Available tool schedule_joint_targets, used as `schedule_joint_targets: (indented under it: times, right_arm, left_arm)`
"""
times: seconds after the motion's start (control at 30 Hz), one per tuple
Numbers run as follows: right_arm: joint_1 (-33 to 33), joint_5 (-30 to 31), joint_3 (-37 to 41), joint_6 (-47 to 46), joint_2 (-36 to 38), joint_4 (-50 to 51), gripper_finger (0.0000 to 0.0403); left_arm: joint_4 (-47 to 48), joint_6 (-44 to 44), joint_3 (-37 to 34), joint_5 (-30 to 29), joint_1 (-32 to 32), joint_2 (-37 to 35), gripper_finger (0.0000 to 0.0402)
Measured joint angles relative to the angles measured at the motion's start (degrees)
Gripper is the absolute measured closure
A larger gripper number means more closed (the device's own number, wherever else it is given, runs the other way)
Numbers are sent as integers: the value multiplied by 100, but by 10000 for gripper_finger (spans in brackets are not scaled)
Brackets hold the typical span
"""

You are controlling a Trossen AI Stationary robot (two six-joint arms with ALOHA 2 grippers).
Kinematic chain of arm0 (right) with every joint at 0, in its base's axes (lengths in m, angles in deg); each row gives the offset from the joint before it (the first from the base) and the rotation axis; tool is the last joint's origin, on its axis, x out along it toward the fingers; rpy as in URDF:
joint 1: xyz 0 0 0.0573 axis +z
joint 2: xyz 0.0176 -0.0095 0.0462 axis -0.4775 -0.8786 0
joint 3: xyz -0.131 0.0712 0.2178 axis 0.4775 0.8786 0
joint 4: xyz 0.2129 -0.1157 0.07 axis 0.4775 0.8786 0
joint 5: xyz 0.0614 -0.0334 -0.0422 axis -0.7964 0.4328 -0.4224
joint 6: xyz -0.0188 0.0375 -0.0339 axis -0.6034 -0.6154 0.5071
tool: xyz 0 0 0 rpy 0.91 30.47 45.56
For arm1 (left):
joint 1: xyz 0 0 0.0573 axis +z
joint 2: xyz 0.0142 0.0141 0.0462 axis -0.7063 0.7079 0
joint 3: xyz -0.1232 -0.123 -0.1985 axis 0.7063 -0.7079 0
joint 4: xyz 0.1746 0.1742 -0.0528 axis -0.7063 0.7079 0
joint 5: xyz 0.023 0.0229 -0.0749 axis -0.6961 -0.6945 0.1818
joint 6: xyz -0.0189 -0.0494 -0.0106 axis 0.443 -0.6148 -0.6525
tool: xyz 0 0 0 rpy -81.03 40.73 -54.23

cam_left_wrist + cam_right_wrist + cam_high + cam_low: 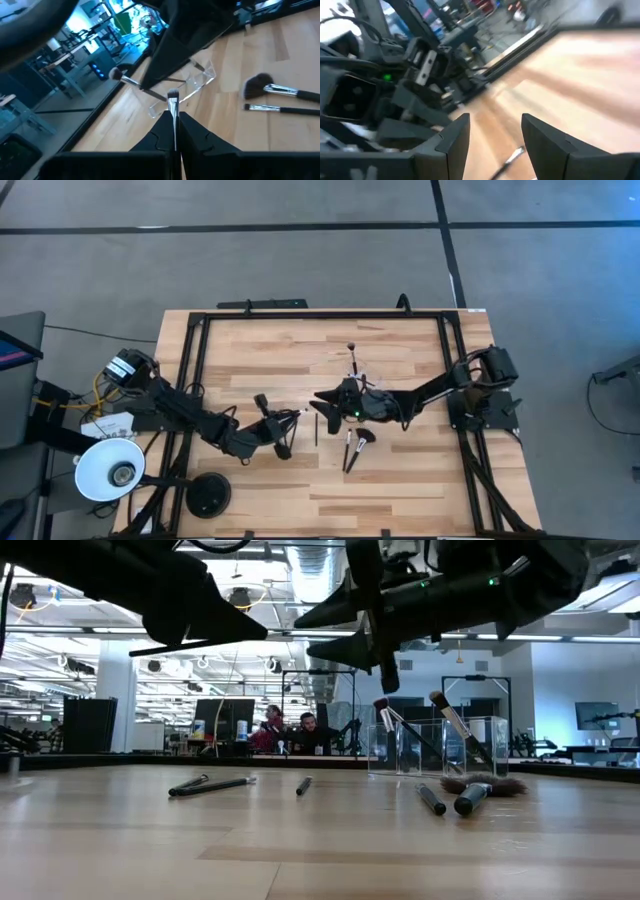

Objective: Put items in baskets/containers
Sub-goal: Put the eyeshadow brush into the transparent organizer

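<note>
While your left tool [175, 131] hangs over the middle of the desk [400, 480] clenched on one slim brush [173, 107], the clear cup [197, 80] waits farther off, behind the right tool.

Your held brush runs straight out from between the fingers, bristles leading, and its long axis aims at the cup, which already holds three leaning brushes [455, 730]. The right tool [492, 132] hovers released nearer the cup, ready to take the brush from your left. More brushes lie flat on the desk: a fan-headed one [267, 87] with a thin one beside it, and others [210, 784] well apart from the cup. The cup's walls are nearly colourless, so its rim is hard to make out, and from above the right arm hides it.
</note>
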Motion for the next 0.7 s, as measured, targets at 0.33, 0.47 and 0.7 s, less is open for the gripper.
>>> schedule_joint_targets:
  times: [0.33,0.47,0.7]
  right_arm:
    - [-56,-343,-99,-587,0,164,239]
    - [-58,-341,-211,-863,0,262,246]
    - [-78,-343,-377,-1224,0,521,260]
  left_arm:
    - [-4,139,-2,-83,33,-6,390]
    - [-23,276,-1,-186,85,-6,390]
    - [-101,711,-2,-189,107,-9,390]
